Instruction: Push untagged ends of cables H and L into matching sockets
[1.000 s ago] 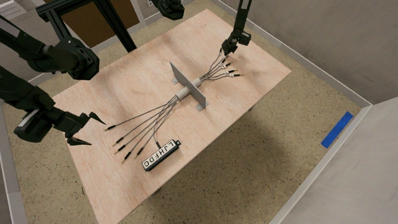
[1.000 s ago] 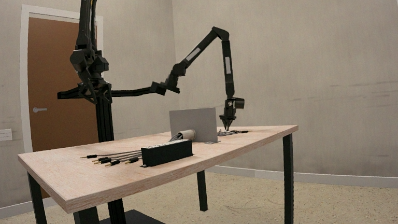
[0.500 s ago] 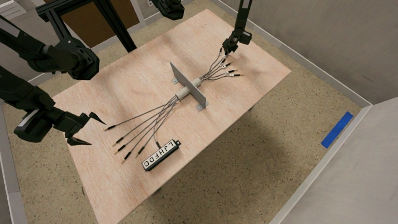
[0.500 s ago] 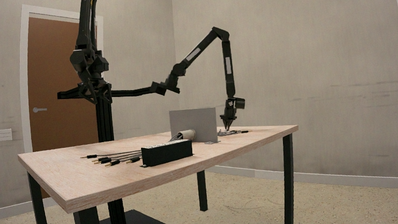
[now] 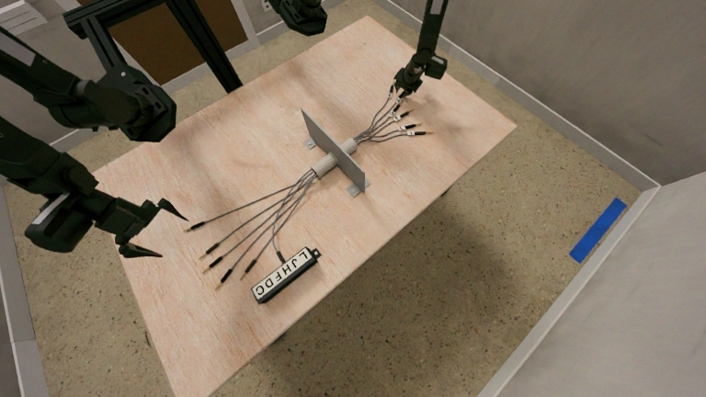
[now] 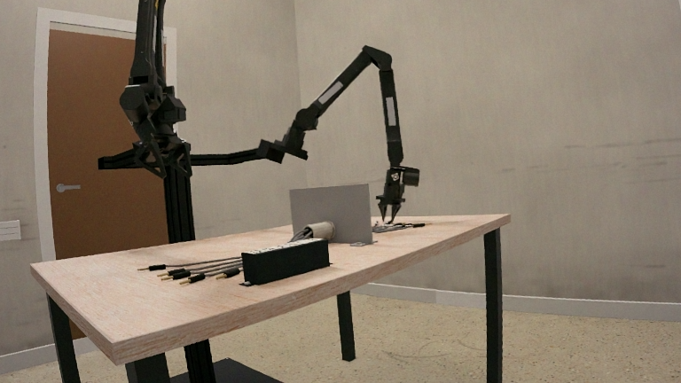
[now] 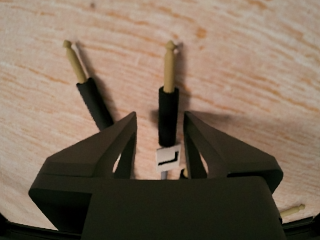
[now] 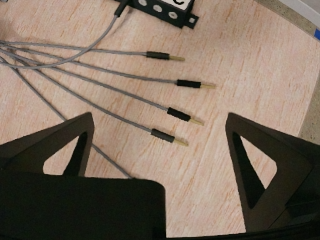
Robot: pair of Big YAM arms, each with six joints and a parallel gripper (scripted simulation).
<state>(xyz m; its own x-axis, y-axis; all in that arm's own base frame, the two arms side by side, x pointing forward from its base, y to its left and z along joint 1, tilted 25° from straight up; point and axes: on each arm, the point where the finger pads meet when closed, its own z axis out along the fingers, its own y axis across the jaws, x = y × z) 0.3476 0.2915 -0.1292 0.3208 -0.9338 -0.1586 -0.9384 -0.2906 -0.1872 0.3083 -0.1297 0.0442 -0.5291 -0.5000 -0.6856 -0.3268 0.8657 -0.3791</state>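
Note:
One cable plug (image 8: 124, 4) sits in a socket about under the H. Several loose untagged plugs (image 5: 216, 257) lie fanned out beside the box. The tagged ends (image 5: 408, 124) lie beyond the conduit (image 5: 333, 159). My left gripper (image 5: 399, 92) stands over them, open. The plug tagged L (image 7: 168, 127) lies on the table between its fingers with a gap on each side. My right gripper (image 5: 169, 236) is open wide and empty, hovering off the near end of the loose plugs.
A grey upright panel (image 5: 333, 149) crosses the conduit at mid-table. The black frame post (image 5: 202, 33) stands behind the table. Another tagged plug (image 7: 87, 90) lies just left of the L plug.

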